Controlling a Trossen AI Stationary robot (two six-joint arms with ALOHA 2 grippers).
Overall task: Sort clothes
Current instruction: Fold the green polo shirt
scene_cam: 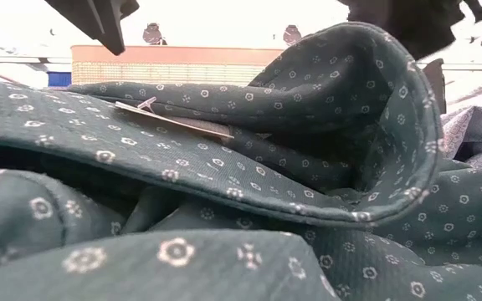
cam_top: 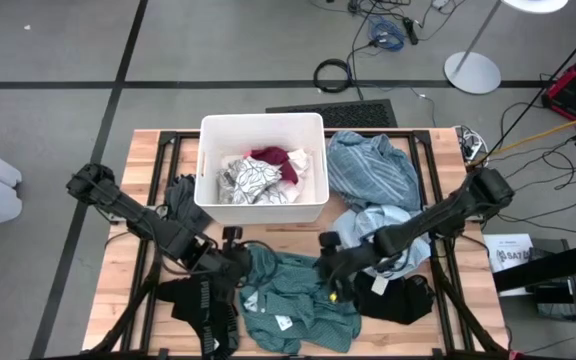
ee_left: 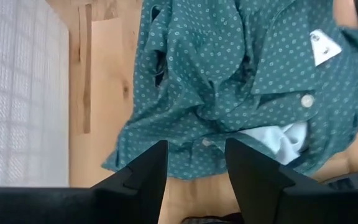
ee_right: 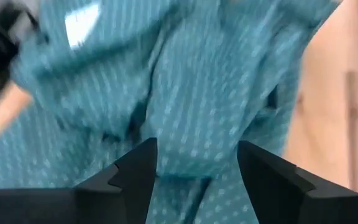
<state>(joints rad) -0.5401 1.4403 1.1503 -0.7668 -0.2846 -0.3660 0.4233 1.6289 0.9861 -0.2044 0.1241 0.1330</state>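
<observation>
1. High view: the white bin [cam_top: 261, 125] sits at the far middle of the wooden table [cam_top: 133, 180] and holds a white-grey patterned garment [cam_top: 251, 181] and a dark red garment [cam_top: 280, 158], so part of the sort looks done. A blue-grey shirt [cam_top: 371, 168] lies just right of the bin, a dark grey garment just left of it, a light blue shirt [cam_top: 388, 222] nearer the front, a black garment [cam_top: 400, 297] at the front right and a black garment with white lettering [cam_top: 208, 305] at the front left. The teal-green shirt [cam_top: 293, 300] is spread at the front centre, with the left gripper [cam_top: 236, 262] over its left edge and the right gripper [cam_top: 330, 270] over its right edge

2. Low view: the teal shirt fills the picture, a folded edge standing up on the right and a paper tag [scene_cam: 178, 121] lying on it. Dark arm parts hang in from above; the left gripper's fingers show at the top left

3. Left wrist view: the left gripper's fingers [ee_left: 145, 174] stand apart and empty, above the shirt's edge, with bare table beside it

4. Right wrist view: the right gripper's fingers [ee_right: 135, 168] are likewise spread with nothing between them, the teal cloth close beneath

5. Judgement: two pieces are binned and six are left on the table; the teal shirt seems to be the piece in hand, not yet gripped
</observation>
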